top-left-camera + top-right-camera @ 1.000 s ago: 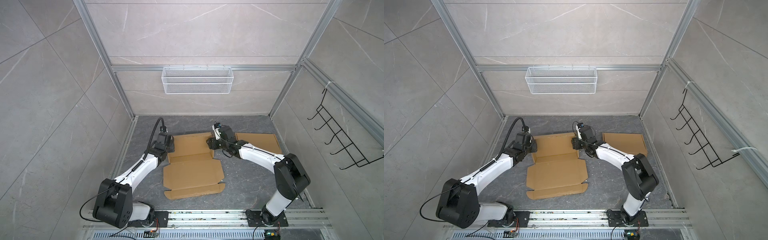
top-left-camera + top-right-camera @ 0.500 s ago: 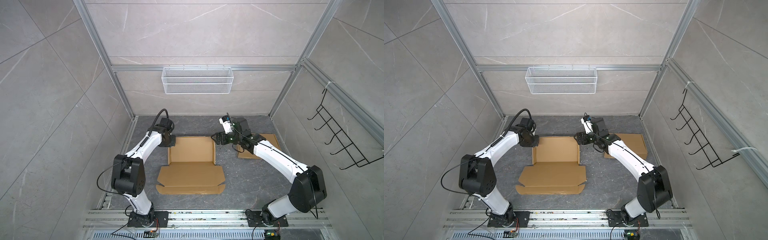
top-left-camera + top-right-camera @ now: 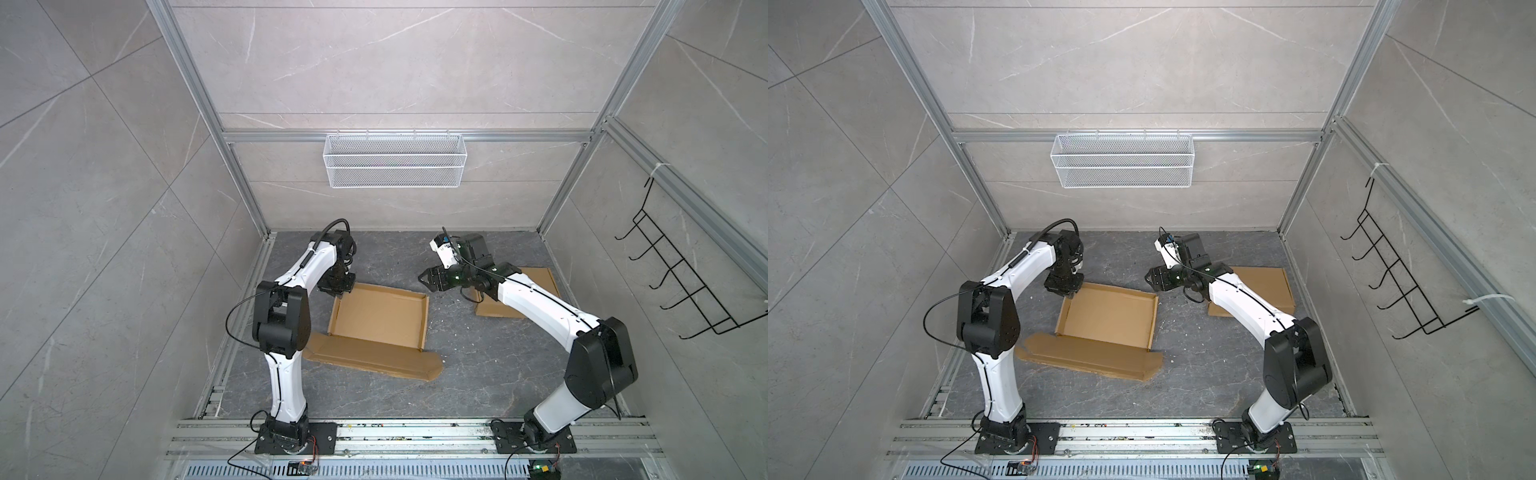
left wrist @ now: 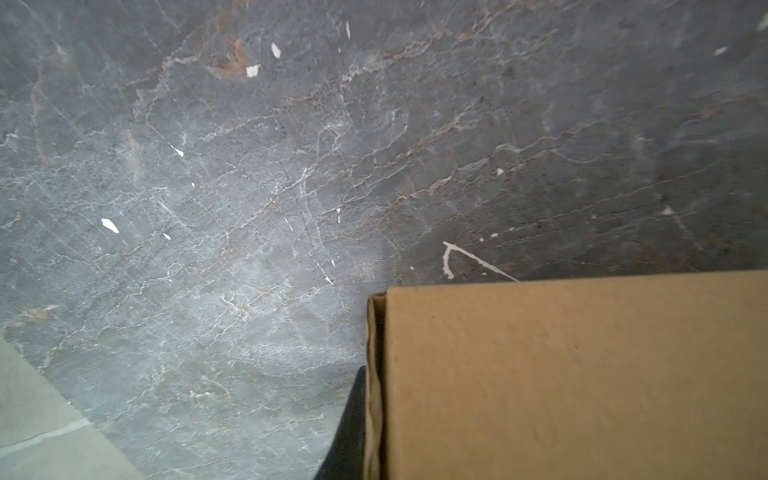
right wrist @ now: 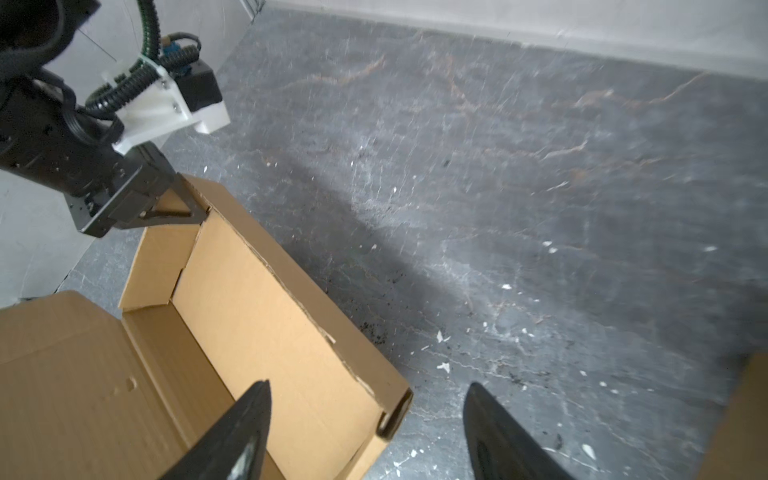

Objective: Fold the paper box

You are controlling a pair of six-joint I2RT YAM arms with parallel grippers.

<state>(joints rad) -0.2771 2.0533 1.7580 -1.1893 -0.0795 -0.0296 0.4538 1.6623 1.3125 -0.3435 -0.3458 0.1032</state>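
We are finding the left gripper (image 3: 337, 289) clenched on the upper-left corner of the paper box (image 3: 378, 318), left of centre in both top views. The right wrist view is showing its fingertips (image 5: 198, 210) pinching the wall there. The right gripper (image 3: 424, 281) is hanging released, jaws wide, just beside the box's upper-right corner and touching nothing. The box is sitting mid-floor with low walls raised on three sides. Its lid flap (image 3: 370, 357) is tilting partly up off the floor, toward the lower edge of the frame. A spare cardboard sheet (image 3: 538, 277) is lying at the right, partly under the right arm.

We are judging the step in hand to be securing the right-hand wall. We are recommending that the right jaws straddle that corner squarely before closing, with the left grip anchoring the box against sliding. A skewed pinch is risking a crushed edge.
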